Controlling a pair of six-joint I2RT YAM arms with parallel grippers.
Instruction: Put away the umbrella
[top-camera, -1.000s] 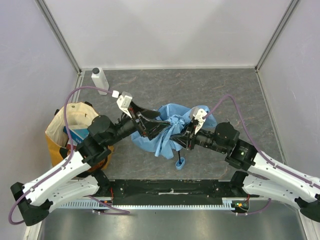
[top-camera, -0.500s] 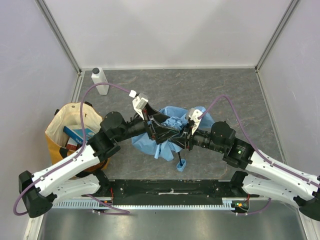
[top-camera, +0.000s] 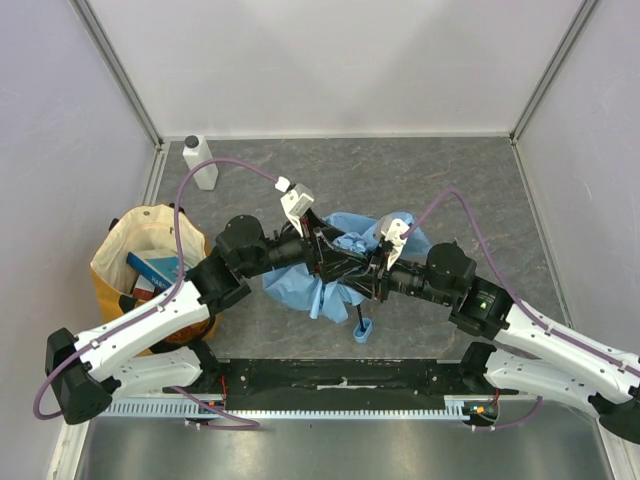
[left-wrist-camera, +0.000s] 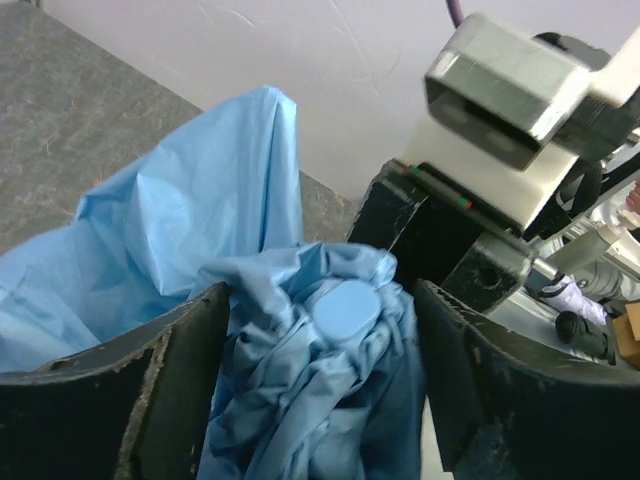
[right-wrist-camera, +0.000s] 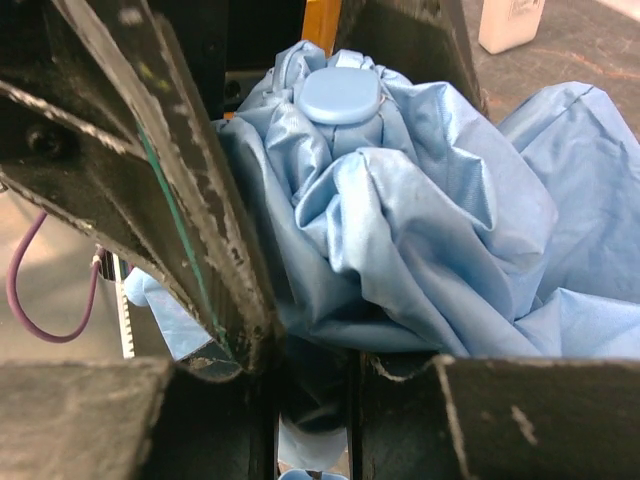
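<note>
Sky-blue fabric lay bunched in the middle of the grey surface (top-camera: 450, 180), where the umbrella (top-camera: 300, 285) sat half collapsed between the two arms, its small strap loop (top-camera: 363, 328) trailing toward the near edge. The right hand (right-wrist-camera: 315, 395) was closed to a narrow gap low on the bundle. It pinched something dark under the gathered cloth, most likely the shaft, though the folds hid exactly what. The left hand (left-wrist-camera: 320, 300) stood wide apart around the crumpled top. One finger (left-wrist-camera: 170, 390) was on each side of the folds, with the round blue cap (left-wrist-camera: 340, 308) between them. The fabric lay just beside the finger on either side, but no squeeze showed.

The step appeared to be gathering the loose canopy against the shaft so the umbrella could be bundled. Much of the cloth spread out on the far side, so the task seemed only partly done. The next move probably called for the left hand to close evenly on the folds below the cap while the right kept the shaft steady. The thin fabric could slip out or snag on a rib. The tote bag (top-camera: 150, 250) stood well apart at the left.
</note>
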